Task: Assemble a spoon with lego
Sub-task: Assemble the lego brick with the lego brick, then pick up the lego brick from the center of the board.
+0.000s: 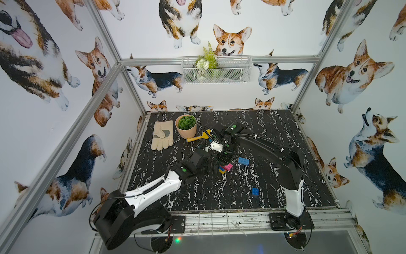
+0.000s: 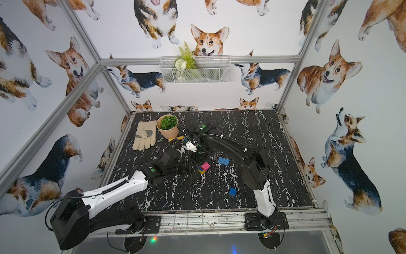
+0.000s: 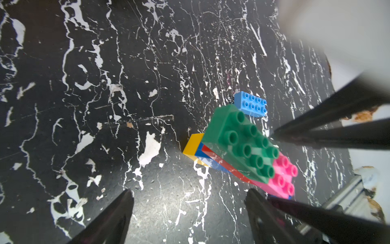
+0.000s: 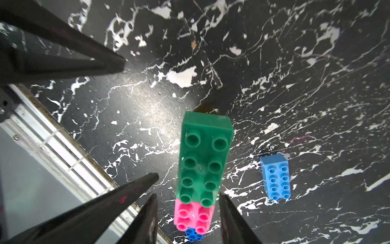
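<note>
At table centre the half-built spoon sits unheld: my right gripper has its fingers parted astride the pink end, and my left gripper is spread wide alongside. I'd lift straight up so nothing snags, then fetch the light blue brick.

The brick stack rests on the table, with one end between the fingers of the right gripper. The left gripper hangs just left of it. A long loose brick lies near, to the right of the right gripper. A small loose brick lies well apart, toward the robot. Beyond both grippers lie a shovel, a pot and a glove.
</note>
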Motion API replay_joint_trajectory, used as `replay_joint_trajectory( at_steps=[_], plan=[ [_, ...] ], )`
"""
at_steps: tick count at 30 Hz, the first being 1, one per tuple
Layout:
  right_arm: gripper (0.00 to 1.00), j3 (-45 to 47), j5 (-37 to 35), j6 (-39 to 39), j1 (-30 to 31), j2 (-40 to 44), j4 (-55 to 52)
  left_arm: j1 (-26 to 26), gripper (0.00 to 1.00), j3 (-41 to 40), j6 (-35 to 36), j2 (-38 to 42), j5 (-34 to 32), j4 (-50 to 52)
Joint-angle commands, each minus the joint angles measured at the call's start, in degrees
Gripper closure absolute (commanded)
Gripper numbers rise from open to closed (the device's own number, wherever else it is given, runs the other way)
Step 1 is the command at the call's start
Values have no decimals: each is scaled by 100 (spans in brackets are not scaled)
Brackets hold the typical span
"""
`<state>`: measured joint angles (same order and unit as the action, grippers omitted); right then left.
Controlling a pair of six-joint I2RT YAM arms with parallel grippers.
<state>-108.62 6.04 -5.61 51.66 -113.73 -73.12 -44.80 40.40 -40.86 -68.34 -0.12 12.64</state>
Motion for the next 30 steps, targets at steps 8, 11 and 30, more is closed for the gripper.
replay_joint_trajectory(
  at_steps=[8, 11, 30],
  plan=[
    [48, -9, -68, 376, -42, 762, 176, 123, 3, -247, 189, 1676, -598, 972],
    [49, 311, -167, 927, -288, 1098, 408, 129, 0, -323, 282, 2196, -686, 1248],
    [26, 3593, -824, 1949, -1789, 1472, 1816, 120, 0, -719, 527, 3445, -606, 2003]
  ],
)
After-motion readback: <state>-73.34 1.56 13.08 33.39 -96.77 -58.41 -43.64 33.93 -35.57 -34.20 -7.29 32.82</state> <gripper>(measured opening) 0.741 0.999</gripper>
